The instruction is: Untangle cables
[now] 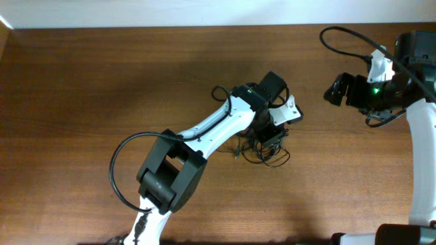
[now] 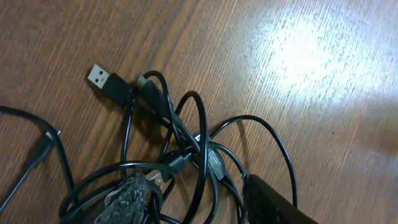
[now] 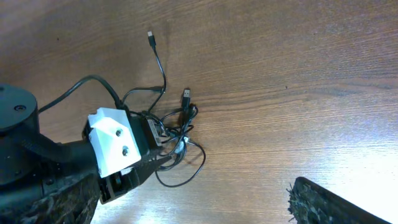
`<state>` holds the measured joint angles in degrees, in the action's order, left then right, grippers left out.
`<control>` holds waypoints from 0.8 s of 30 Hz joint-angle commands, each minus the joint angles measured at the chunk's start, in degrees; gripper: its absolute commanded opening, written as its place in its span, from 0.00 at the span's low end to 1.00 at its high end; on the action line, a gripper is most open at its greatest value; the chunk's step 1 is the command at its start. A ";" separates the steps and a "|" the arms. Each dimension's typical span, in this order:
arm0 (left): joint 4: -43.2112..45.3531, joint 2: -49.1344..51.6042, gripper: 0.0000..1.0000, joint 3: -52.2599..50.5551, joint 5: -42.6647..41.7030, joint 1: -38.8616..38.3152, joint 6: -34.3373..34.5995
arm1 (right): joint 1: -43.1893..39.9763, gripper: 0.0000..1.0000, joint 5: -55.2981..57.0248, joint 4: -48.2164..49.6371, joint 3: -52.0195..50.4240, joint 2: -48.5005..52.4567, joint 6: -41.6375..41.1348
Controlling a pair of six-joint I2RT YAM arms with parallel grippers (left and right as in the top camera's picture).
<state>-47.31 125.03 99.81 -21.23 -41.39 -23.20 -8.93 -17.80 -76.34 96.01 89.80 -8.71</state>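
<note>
cables (image 1: 267,151) are bunched in one tangle at the centre of the table (image 1: 102,82), directly under the left gripper (image 2: 193,186). its jaws are spread and the tangle is straddled, nothing clamped. a usb-a plug (image 2: 102,81) is seen sticking out of the bundle, and a thin lead (image 3: 155,56) is trailed away from it. the right gripper (image 1: 337,90) is held well apart, jaws spread, empty.
</note>
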 commanded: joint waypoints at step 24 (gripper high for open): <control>-17.97 -19.32 0.00 25.99 -25.57 21.07 27.71 | 14.67 0.84 -14.51 13.40 -1.01 5.25 4.28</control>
<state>-65.39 107.77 125.25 -40.77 -21.41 4.19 4.43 -31.86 -65.39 95.72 94.26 -5.78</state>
